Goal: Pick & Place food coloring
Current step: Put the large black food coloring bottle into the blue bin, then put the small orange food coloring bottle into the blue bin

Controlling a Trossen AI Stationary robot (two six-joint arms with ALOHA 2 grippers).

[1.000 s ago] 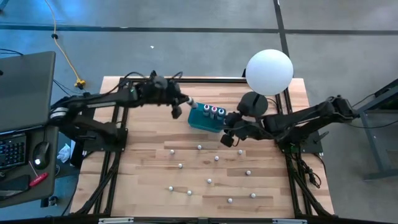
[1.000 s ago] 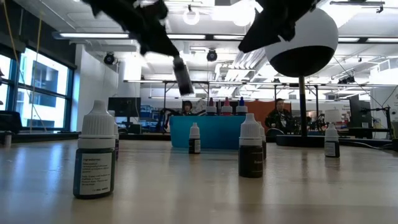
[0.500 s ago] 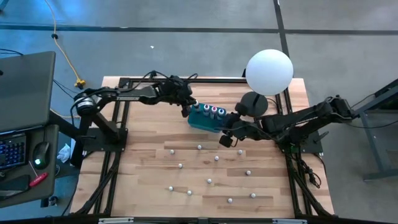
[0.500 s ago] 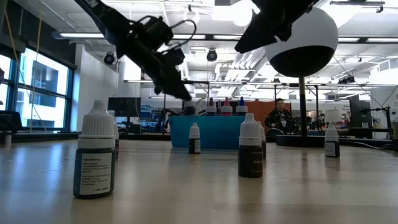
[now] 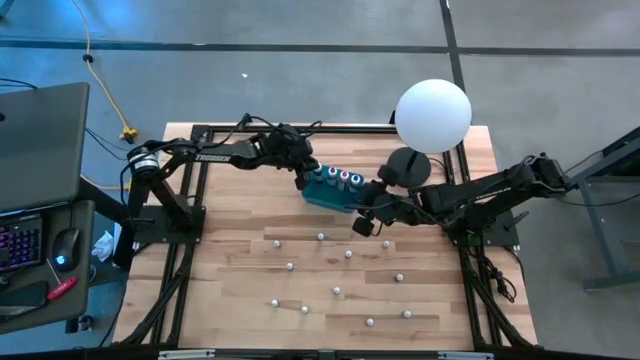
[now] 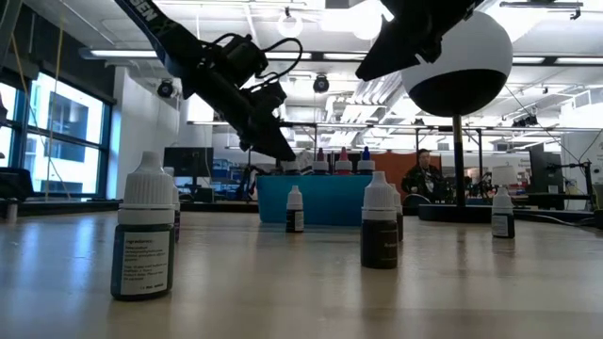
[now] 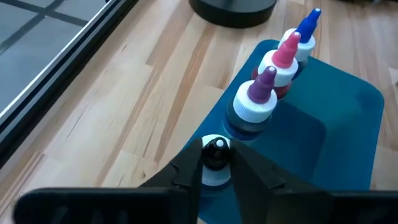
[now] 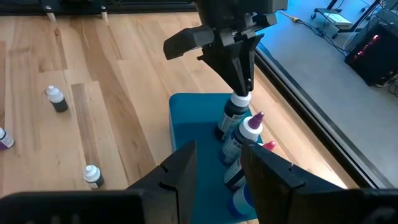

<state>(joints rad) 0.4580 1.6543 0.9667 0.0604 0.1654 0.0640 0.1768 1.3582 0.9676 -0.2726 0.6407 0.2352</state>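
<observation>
A teal square box [image 5: 325, 195] stands at mid-table and holds three dropper bottles [image 7: 255, 102] with purple, pink and blue tips. My left gripper [image 5: 302, 178] hangs over the box's left end, opening around a fourth small food coloring bottle [image 8: 235, 113] with a dark body and white cap. My right gripper [image 5: 366, 222] hovers open by the box's near right corner, its fingers [image 8: 180, 168] touching nothing. Several more white-capped bottles [image 5: 336, 292] stand upright on the wooden table [image 5: 230, 300], nearer to me than the box. My left gripper is letting go of the bottle's black tip with its two fingers [image 8: 239, 71], which come from above and point down, slanting from the table's left. The bottle stays upright below the fingers, its dark body [image 8: 233, 118] down inside the box beside the purple-tipped bottle.
A big white globe lamp [image 5: 433, 115] on a dark round base [image 5: 408, 168] stands just beyond the box's right end, above my right arm. Black frame rails run along the table's left, right and far edges. Scattered bottles [image 6: 144, 240] dot the near half.
My left gripper has carried the bottle toward the table's right and down, from the air left of the box to the box's left end. The bottle was tilted and now stands upright with its body inside the box. The gripper was nearly shut and is now opening to let it go.
</observation>
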